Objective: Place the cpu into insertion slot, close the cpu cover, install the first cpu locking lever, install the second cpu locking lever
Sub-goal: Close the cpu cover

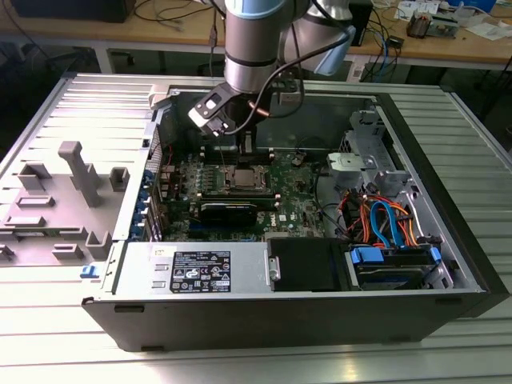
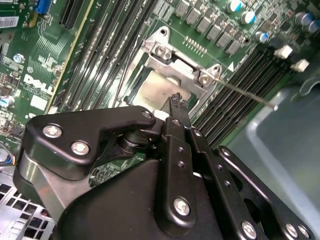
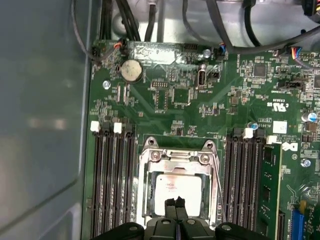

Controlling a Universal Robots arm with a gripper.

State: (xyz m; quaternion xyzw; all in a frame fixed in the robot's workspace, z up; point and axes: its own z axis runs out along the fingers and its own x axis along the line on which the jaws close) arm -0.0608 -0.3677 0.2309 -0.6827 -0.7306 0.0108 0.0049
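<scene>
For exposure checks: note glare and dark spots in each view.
Exterior view: the ribbed table is brightly lit at that view's left. First wrist view: a soft glare patch on the grey case wall. Second wrist view: the black pincer reads dark before the pale chip.

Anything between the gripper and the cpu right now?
Nothing visible. In the first wrist view the gripper, tips closed, sits right over one edge of the cpu. The cover frames the chip, leaving its top bare through the window. A thin lever sticks out beside the socket, clear of the tips.
</scene>
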